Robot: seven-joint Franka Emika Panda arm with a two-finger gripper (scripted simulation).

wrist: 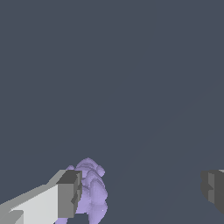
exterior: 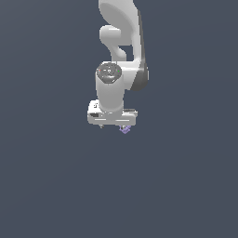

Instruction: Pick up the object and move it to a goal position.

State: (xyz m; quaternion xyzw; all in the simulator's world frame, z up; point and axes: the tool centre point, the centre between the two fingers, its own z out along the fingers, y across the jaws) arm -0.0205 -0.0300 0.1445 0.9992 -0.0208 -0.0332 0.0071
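The object (wrist: 91, 190), a small, pale purple, lumpy thing, is seen in the wrist view right against the inner face of one finger (wrist: 69, 194). Whether it actually touches that pad cannot be told, but no gap is seen between them. The other finger (wrist: 213, 189) is well apart from it, at the far edge of the picture, with bare ground between.

The gripper (wrist: 141, 192) is thus spread wide, and nothing is clamped between its fingers. The object is not centred in the opening; it is found at one side of it, beside the one finger only.

In the exterior view the object (exterior: 124, 129) is seen as a tiny purple speck just below the white gripper (exterior: 114, 126), under the end of it that is nearer the exterior view's right. The fingers themselves are barely made out there, being hidden by the hand's body.

The arm (exterior: 118, 56) is seen from above, reaching down from the top of the picture, with the wrist turned straight down. Everything is set against a plain dark grey-blue ground (exterior: 46, 176), on which no marks or edges are shown.
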